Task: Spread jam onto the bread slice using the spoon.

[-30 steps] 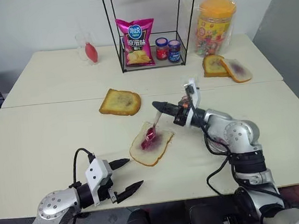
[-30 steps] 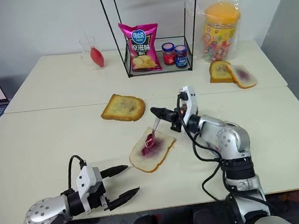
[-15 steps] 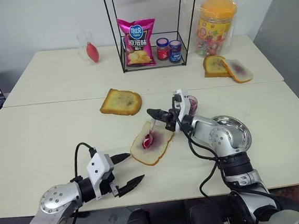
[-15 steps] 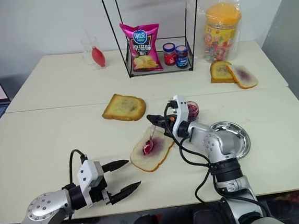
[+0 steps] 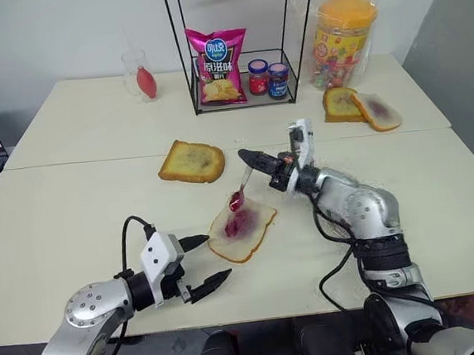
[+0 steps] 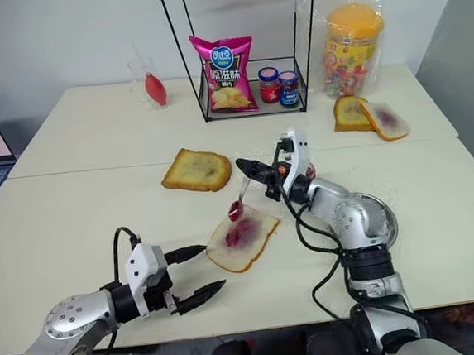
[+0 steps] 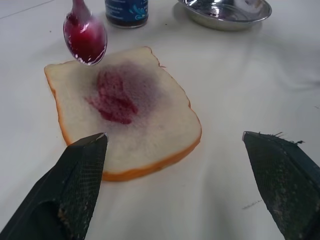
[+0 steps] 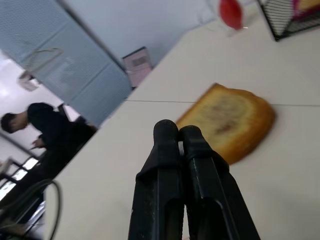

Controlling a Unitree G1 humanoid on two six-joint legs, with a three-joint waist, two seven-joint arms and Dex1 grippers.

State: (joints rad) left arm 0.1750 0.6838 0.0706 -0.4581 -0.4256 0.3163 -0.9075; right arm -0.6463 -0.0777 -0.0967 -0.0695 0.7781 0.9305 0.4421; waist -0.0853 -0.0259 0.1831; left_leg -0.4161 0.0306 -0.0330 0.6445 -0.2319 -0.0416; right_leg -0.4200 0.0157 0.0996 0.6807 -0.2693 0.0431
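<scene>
1. Right now the right gripper (image 5: 247, 156) has its jaws clenched on the slim handle of the spoon (image 5: 241, 190), whose bowl hangs just above the far edge of the bread slice (image 5: 242, 231), apart from it.
2. Down at the near edge of the table (image 5: 74, 208), the left gripper (image 5: 208, 263) hovers with its jaws released and wide, grasping nothing, near the bread but not touching it.
3. Jam (image 7: 116, 97) sits as a purple smear in the middle of the slice; more clings glossy to the spoon bowl. The jam jar (image 7: 127, 10) stands just beyond the slice, with a steel plate (image 7: 225, 9) beside it.
4. I'd judge the bread soft and light: it will dent, tear or slide if the spoon presses hard, so light strokes suit it.
5. The spoon is stiff and smooth; a grip high on the handle, as here, seems sensible, though it could twist.
6. The jam looks sticky and may drip.
</scene>
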